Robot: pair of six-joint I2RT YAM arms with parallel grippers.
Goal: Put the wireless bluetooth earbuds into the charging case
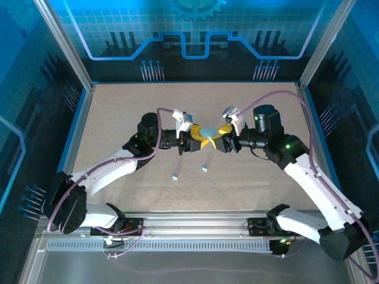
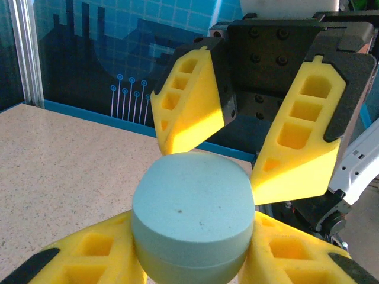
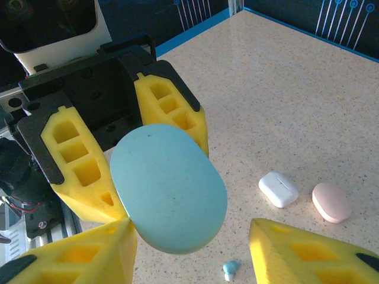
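Gripping a pale blue case (image 1: pixel 208 131) in the left pincer (image 1: pixel 200 138): clenched on its lower half from both sides, lid closed, rounded top turned toward the left wrist camera. Held up off the table (image 1: pixel 118 118).

Facing it head-on with the right pincer (image 1: pixel 220 136), released, jaws spread wider than the case. Seen from the right wrist, at or against the case's edge with one finger, clearly apart from it with the other. Cannot tell whether the near finger truly touches.

On the table, nearer the arm bases than both pincers: two small blue earbuds (image 1: pixel 204 168), apart from each other, outside the case and in neither grip. From the right wrist, one of them low between that pincer's spread fingers.

Beyond the right pincer's free finger, also on the table: a white case (image 3: pixel 278 189) and, just beside it, a pink case (image 3: pixel 331 202), both closed and lying flat.
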